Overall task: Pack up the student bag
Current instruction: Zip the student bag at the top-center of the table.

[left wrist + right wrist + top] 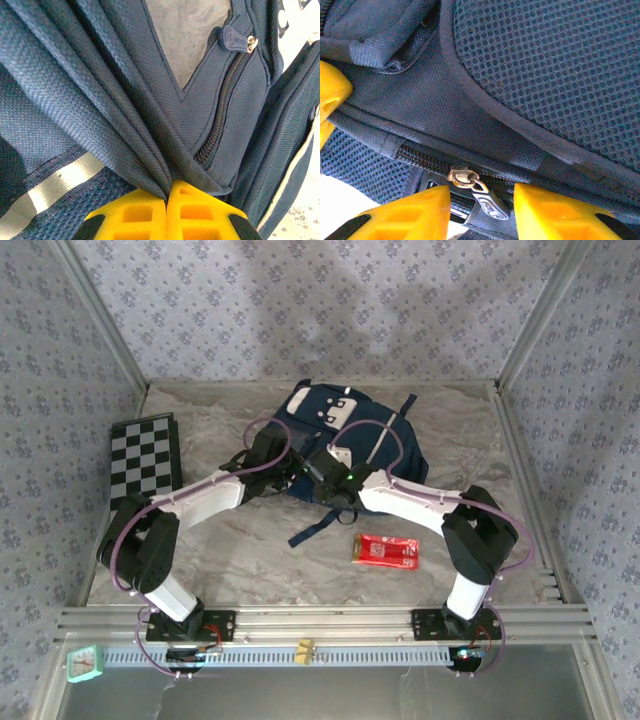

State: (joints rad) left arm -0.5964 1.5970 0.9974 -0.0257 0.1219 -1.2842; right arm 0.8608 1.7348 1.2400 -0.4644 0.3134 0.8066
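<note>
The student bag, navy with a white buckled panel, lies at the back middle of the table. Both arms reach in to its near edge. My left gripper is shut on a bunched fold of the bag's navy fabric, beside a zip with a rubber pull. In the top view the left gripper sits at the bag's front left. My right gripper is open. Its yellow fingers stand on either side of a metal zip slider and its dangling pull, not pinching it.
A black-and-white chessboard lies at the left edge of the table. A red packet rests on the marble top in front of the bag, to the right. A dark strap trails from the bag toward the front. Patterned walls enclose three sides.
</note>
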